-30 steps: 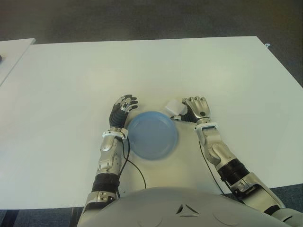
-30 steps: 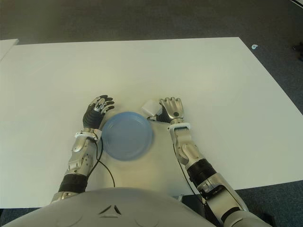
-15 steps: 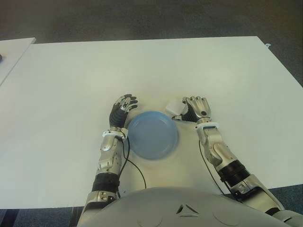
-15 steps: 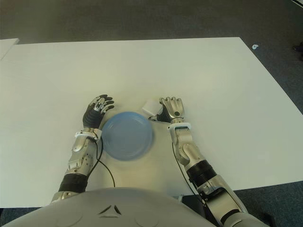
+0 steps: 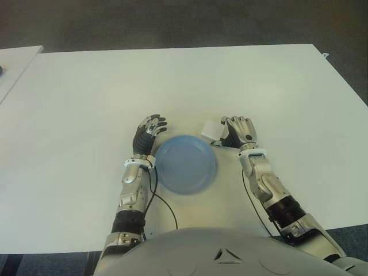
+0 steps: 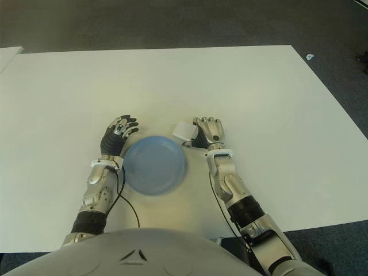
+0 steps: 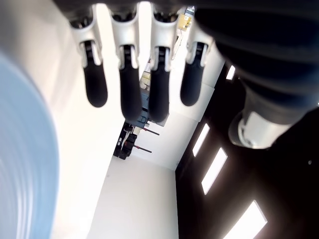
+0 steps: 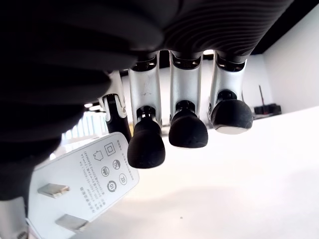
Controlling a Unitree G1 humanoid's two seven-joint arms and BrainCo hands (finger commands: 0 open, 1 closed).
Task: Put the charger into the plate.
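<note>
The white charger (image 5: 211,130) shows just beyond the right rim of the empty blue plate (image 5: 185,164). My right hand (image 5: 237,132) is shut on it. In the right wrist view the charger (image 8: 84,184) faces me prongs first, pinched between the thumb and a dark finger behind it, while the other fingertips (image 8: 145,149) curl beside it over the white table. My left hand (image 5: 148,131) shows at the plate's left rim, its fingers (image 7: 127,94) half curled and holding nothing.
The white table (image 5: 86,98) spreads wide around both hands. A thin black cable (image 5: 164,204) runs from my left wrist toward my body. Another table's corner (image 5: 14,60) shows at the far left. Dark floor lies beyond the far edge.
The right hand and the charger have barely moved. The left hand and the plate have stayed where they were.
</note>
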